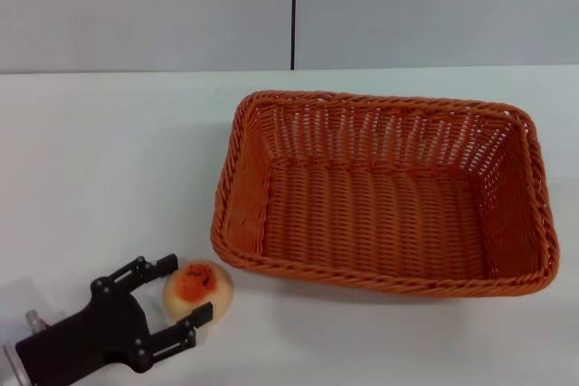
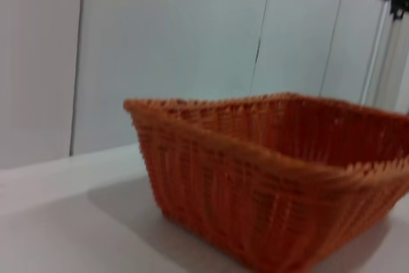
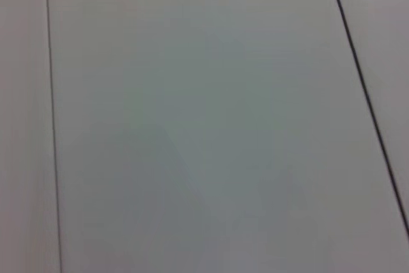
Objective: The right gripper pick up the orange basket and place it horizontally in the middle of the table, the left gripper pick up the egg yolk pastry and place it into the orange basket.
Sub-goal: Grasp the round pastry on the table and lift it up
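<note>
Orange basket (image 2: 268,177) fills left wrist view; pastry (image 1: 197,287) head-only.

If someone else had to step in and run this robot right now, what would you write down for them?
Left gripper: open, low at the near left of the table, fingers either side of the egg yolk pastry, not yet closed on it.
Right gripper: out of view.
Orange basket: upright, lying lengthwise near mid-table, empty; the pastry sits just outside its near left corner.
Done: basket looks placed.
Left: grip the pastry, lift it, drop it into the basket.
</note>
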Controlling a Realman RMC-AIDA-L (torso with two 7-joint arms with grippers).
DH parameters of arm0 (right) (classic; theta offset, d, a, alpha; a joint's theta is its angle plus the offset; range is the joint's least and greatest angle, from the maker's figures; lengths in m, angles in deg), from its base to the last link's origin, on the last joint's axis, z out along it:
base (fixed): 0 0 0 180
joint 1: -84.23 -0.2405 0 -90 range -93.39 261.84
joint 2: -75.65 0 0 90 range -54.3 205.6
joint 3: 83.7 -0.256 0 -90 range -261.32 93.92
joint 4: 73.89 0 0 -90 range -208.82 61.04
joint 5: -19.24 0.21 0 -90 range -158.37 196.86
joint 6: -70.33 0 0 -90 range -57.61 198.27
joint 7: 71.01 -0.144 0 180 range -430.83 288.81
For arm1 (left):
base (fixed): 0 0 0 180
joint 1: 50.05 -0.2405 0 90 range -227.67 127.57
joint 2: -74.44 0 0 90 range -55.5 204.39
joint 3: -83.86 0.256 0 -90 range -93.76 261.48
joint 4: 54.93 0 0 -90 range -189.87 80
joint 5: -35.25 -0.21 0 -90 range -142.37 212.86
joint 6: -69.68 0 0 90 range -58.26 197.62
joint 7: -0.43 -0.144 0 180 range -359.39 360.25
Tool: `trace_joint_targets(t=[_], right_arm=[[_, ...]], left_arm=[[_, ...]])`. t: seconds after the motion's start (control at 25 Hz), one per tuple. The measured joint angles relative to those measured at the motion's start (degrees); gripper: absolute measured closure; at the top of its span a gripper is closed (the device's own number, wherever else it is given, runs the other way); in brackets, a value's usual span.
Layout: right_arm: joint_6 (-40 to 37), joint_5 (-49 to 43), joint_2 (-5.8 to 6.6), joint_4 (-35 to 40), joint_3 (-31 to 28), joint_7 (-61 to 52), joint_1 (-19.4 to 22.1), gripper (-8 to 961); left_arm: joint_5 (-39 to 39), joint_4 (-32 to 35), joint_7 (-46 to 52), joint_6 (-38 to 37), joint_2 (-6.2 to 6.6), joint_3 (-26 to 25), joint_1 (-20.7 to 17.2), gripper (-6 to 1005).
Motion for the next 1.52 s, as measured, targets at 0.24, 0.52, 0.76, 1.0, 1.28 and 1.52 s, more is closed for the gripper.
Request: trace_joint_targets(t=[0.24, 0.52, 0.76, 1.0, 1.28, 1.52], right_arm=[[0.0, -1.1, 0.03, -0.4, -0.5, -0.5, -1.1, 395], [-0.1, -1.1, 0.03, -1.1, -0.6, -0.6, -1.2, 395], [0.1, -1.1, 0.0, -1.6, -0.6, -1.1, -1.0, 395], [0.4, -1.1, 0.09, -2.3, -0.6, -1.5, -1.1, 395], [0.6, -1.1, -0.01, -2.3, -0.5, -1.6, -0.9, 395], [1.1, -1.1, -0.06, -2.3, -0.2, -1.9, -0.8, 395]], left_arm=[[0.2, -2.2, -2.9, 2.5, 0.01, -0.2, 0.1, 291], [0.7, -2.0, -8.4, 2.1, 0.27, -1.2, -1.6, 293], [1.4, -2.6, -11.3, 1.5, 0.19, -4.8, -2.7, 296], [1.3, -2.2, -11.2, -0.5, 0.36, -5.8, -3.4, 595], [1.4, -1.9, -10.7, -4.6, 0.57, -7.2, -3.9, 753], [1.6, 1.3, -10.6, -17.5, 0.74, -15.8, -5.3, 784]])
